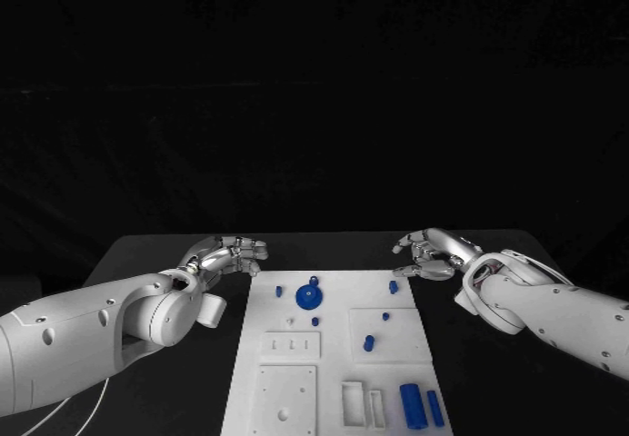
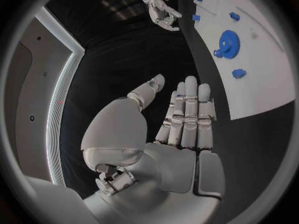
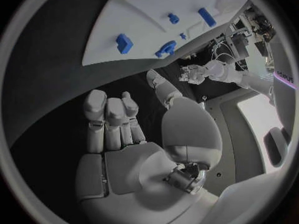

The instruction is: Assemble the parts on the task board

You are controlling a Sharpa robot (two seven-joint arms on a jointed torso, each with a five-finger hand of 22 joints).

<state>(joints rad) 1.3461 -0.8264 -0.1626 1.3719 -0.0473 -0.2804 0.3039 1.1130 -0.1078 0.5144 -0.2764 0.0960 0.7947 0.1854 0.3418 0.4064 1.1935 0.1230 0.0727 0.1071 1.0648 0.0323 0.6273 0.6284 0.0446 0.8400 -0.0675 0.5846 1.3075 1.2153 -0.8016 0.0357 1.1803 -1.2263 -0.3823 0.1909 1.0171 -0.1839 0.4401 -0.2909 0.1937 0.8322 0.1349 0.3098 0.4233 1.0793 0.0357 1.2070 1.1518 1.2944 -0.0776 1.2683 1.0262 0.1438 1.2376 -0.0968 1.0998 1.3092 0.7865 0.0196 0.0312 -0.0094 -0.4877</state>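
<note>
While the white task board [image 1: 394, 341] lies in the middle of the black bench [image 1: 157, 250], both hands hover over the bare bench surface beside the board's far corners. The left hand [image 1: 234, 255] holds nothing, its fingers straight and side by side with the thumb apart; the right hand [image 1: 434, 252] is likewise empty, fingers extended. On the board, a blue gear-shaped part [image 1: 309, 296] lies near the far end, small blue pegs [image 1: 368, 342] are scattered mid-board, and two long blue parts [image 1: 420, 405] lie at the near end.
</note>
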